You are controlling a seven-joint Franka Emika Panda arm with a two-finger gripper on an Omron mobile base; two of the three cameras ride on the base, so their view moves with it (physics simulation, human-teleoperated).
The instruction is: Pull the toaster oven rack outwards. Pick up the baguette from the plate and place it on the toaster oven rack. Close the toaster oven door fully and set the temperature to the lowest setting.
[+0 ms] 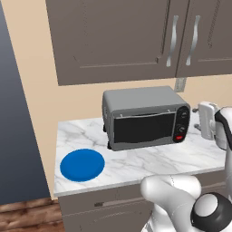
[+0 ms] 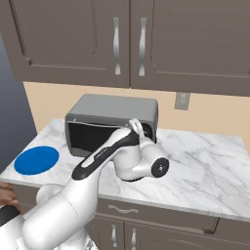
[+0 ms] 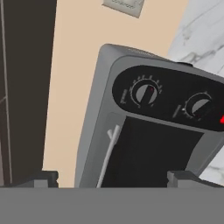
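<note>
- The table [image 1: 190,156], a marbled white slab under dark cabinets, carries everything; the toaster oven [image 1: 145,117] stands near the far wall, left of the middle in the right base view.
- The toaster oven looks a heavy, rigid metal box — unlikely to slide under a light touch on a knob.
- The toaster oven door [image 1: 144,128] appears shut, its dark glass upright and its thin silver handle [image 3: 108,151] along the top edge; stiff and hinged, it would be best taken by that handle.
- The plate [image 1: 82,165] lies bare at the near left of the table, well apart from the oven; no baguette shows on it.
- The control panel [image 3: 175,98] sits at the oven's right end, and its knobs [image 3: 145,93] are small, hard and smooth — probably best pinched across the raised ridge and turned.
- The fingers [image 3: 116,177] stand wide apart with nothing between them, hovering just right of the oven and facing the panel.
</note>
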